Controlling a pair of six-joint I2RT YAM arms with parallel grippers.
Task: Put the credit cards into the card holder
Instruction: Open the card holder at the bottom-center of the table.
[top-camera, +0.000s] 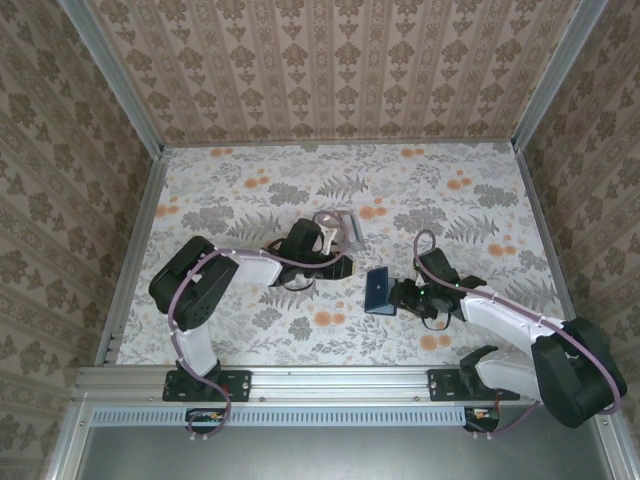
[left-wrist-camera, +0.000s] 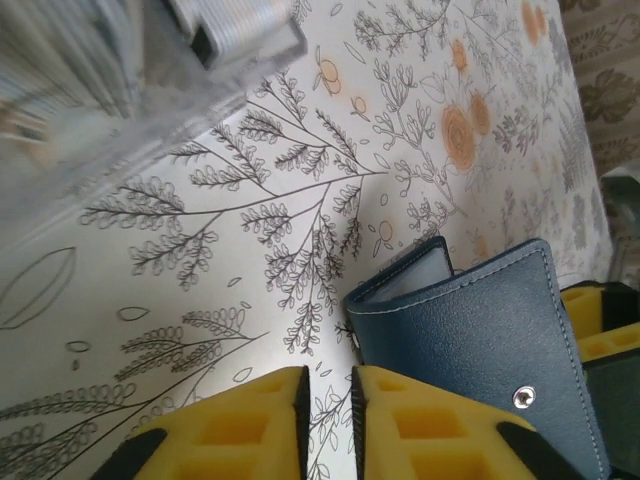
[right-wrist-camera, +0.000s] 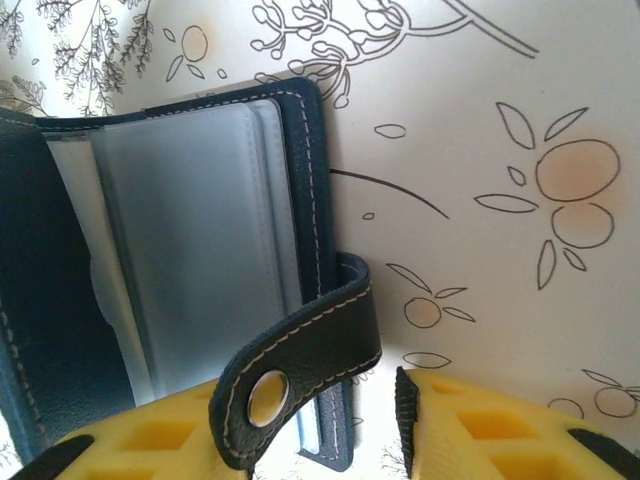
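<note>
The card holder (top-camera: 378, 290) is a navy folding wallet standing open on the floral table, between the two arms. Its pale blue sleeves (right-wrist-camera: 190, 240) and its snap tab (right-wrist-camera: 300, 370) face the right wrist camera. My right gripper (right-wrist-camera: 320, 405) straddles the holder's right cover edge, open. The tab hides the left finger, and a strip of table shows before the right finger (right-wrist-camera: 430, 425). My left gripper (left-wrist-camera: 327, 390) hovers left of the holder (left-wrist-camera: 480, 330), open a narrow slit with nothing in it. The credit cards (top-camera: 345, 225) form a pale, blurred stack (left-wrist-camera: 235, 25) beyond it.
The cards sit in a clear plastic stand (left-wrist-camera: 150, 110) at mid-table. Metal rails (top-camera: 130, 270) and patterned walls close in the table on three sides. Bare floral tabletop (top-camera: 250, 180) lies behind and to either side of the arms.
</note>
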